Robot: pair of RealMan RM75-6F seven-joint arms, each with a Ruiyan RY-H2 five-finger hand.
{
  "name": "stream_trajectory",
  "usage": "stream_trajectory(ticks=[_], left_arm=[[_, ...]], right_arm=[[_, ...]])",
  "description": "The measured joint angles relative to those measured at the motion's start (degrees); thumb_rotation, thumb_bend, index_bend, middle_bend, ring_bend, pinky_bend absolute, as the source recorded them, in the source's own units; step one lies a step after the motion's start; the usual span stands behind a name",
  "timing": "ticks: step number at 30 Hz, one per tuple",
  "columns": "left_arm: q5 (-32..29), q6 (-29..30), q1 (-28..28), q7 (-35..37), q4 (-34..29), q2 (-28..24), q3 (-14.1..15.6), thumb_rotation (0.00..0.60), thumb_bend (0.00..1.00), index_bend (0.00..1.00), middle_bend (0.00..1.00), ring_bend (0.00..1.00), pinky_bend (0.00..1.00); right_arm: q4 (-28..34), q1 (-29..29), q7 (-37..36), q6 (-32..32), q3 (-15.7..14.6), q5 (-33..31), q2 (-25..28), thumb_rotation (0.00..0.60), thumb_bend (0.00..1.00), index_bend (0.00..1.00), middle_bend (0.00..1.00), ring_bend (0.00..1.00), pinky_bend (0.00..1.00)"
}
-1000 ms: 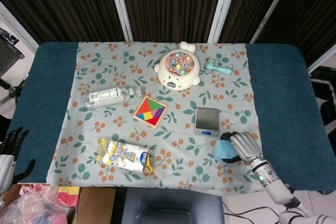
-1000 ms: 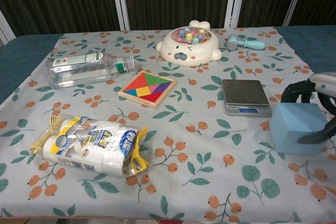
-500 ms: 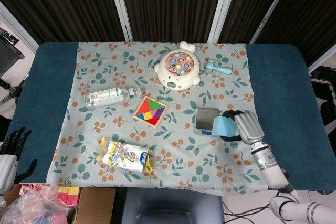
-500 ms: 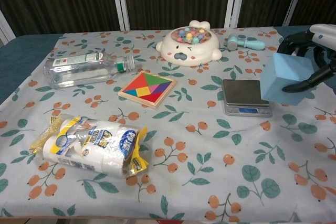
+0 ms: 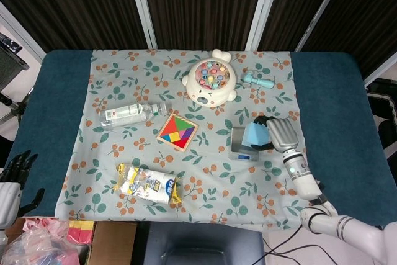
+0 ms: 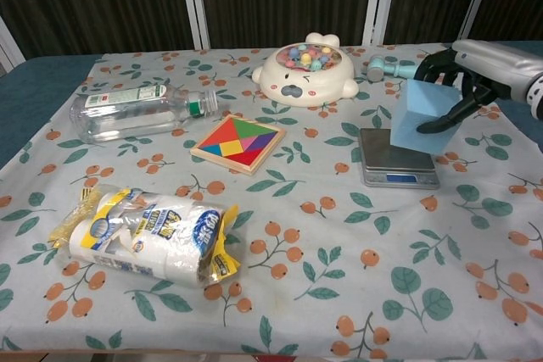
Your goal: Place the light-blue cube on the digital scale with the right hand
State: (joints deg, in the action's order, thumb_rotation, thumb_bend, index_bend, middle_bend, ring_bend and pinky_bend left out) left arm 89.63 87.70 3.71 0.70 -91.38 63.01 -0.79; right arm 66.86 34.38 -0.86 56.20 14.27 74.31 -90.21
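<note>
Chest view, right hand (image 6: pixel 472 74) gripping the light-blue cube (image 6: pixel 422 116) tilted above the digital scale (image 6: pixel 397 158), right side of the desk (image 6: pixel 34 91); head view, left hand (image 5: pixel 11 175) fingers spread at the left edge

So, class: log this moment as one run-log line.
right hand grips light-blue cube | cube above digital scale, contact unclear | left hand idle

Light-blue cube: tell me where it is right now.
The light-blue cube is gripped by the right hand, held over the right part of the digital scale, on the table's right side in both views.
</note>
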Motion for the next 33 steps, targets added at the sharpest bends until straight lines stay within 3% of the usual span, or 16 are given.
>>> stream_trajectory(ticks=[6,9,11,17,23,29,33], left_arm=[[-0.06,-0.11,0.09,0.06,-0.02,-0.03,-0.07,0.600,0.37,0.05,0.00,0.02,0.25],[0.02,-0.03,0.04,0.05,-0.03,-0.04,0.00,0.600,0.37,0.05,0.00,0.02,0.25],[0.09,-0.05,0.04,0.05,-0.03,-0.03,0.04,0.600,0.37,0.05,0.00,0.02,0.25],[0.13,-0.41,0.23,-0.24,-0.08,0.04,0.09,0.600,0.36,0.05,0.00,0.02,0.25],[-0.23,-0.40,0.22,-0.34,-0.11,0.04,-0.06,0.600,0.37,0.05,0.00,0.02,0.25],[-0.51,-0.61,0.34,-0.73,0.02,0.22,-0.22,0.600,0.37,0.05,0.00,0.02,0.25],[-0.97,-0.87,0.47,-0.94,0.12,0.32,-0.40,0.600,0.37,0.06,0.00,0.02,0.25]], right_arm=[[-0.68,1.25,-3.59,-1.77,-0.91,1.01,-0.07,0.600,0.39,0.33,0.32,0.24,0.46],[0.60,1.35,-3.02,-3.38,-1.43,0.31,1.03,0.600,0.33,0.10,0.11,0.06,0.32],[2.04,1.36,-2.16,-4.35,-1.76,-0.27,2.07,0.600,0.31,0.01,0.02,0.00,0.27],[7.77,0.57,-0.35,-4.43,-2.91,-1.03,5.55,0.600,0.29,0.00,0.00,0.00,0.26],[12.63,-1.58,-1.21,-0.27,-4.15,1.53,9.09,0.600,0.28,0.00,0.00,0.00,0.24],[20.04,-7.00,0.59,9.77,-6.35,5.49,15.05,0.600,0.28,0.00,0.00,0.00,0.23],[24.93,-13.16,7.40,19.32,-8.52,7.03,18.77,0.600,0.28,0.00,0.00,0.00,0.21]])
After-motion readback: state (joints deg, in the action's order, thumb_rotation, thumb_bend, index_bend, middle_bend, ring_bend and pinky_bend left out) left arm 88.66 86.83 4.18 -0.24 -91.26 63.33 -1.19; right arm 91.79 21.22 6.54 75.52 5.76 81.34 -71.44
